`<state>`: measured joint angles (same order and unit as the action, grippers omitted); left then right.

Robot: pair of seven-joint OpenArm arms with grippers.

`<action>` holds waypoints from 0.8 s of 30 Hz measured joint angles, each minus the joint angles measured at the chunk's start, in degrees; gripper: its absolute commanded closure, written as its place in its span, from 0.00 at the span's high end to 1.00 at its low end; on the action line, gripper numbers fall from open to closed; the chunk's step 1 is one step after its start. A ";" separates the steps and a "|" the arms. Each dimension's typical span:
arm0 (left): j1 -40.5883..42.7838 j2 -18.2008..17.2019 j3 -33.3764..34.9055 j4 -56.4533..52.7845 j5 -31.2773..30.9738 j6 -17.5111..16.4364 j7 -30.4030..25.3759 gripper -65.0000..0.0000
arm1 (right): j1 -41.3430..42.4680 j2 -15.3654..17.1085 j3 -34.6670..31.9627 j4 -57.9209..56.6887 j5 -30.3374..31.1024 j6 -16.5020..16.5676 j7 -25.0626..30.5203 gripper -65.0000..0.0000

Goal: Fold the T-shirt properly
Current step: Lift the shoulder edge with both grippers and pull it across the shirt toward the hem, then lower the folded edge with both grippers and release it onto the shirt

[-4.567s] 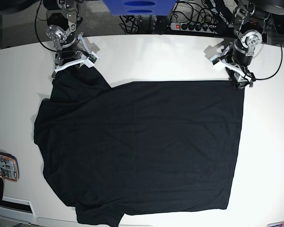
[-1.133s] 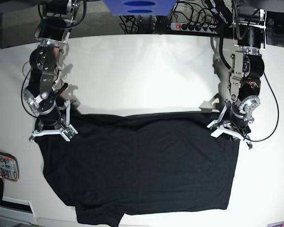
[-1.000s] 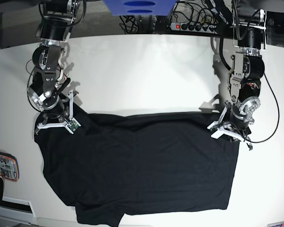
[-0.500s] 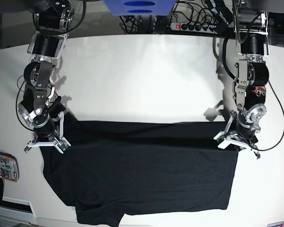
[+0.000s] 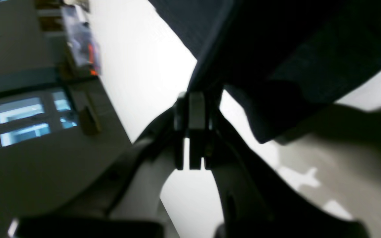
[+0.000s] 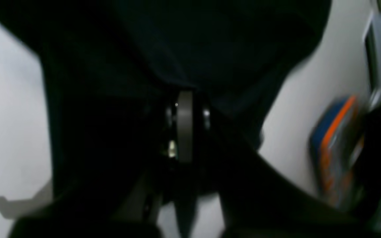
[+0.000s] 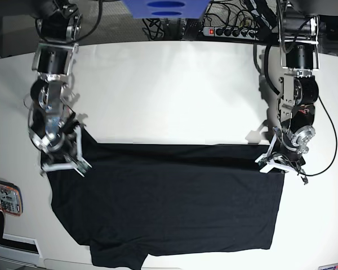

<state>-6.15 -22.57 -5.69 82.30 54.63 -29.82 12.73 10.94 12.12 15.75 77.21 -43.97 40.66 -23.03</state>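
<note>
Both grippers, left & right, clamp the T-shirt edge (raised off table).

Both arms reach down toward six o'clock. The left gripper at three o'clock and the right gripper at nine o'clock have jaws pressed together.

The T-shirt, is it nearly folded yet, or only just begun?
Only begun. The T-shirt lies spread on the white table, its far edge lifted and carried partway toward the near hem. The left gripper and right gripper each pinch a far corner. Laying that fold down and every further fold remain.
</note>
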 measured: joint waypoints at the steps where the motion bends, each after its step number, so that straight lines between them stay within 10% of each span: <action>1: -0.13 0.00 0.00 0.07 -0.22 0.11 -0.07 0.00 | 1.16 -0.07 -0.98 -0.15 0.04 -0.13 0.50 0.00; 16: -4.79 0.66 5.05 -8.07 0.52 0.48 0.13 0.00 | 5.49 -0.07 -2.62 -11.67 0.22 -0.20 0.50 0.00; 24: -4.79 0.63 5.03 -7.98 0.26 7.21 0.17 0.00 | 11.45 0.09 -2.60 -14.88 0.44 -1.18 3.80 0.00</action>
<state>-10.94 -21.93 -0.67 74.32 54.89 -22.61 12.91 22.39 12.21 13.15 62.33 -43.53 39.48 -19.22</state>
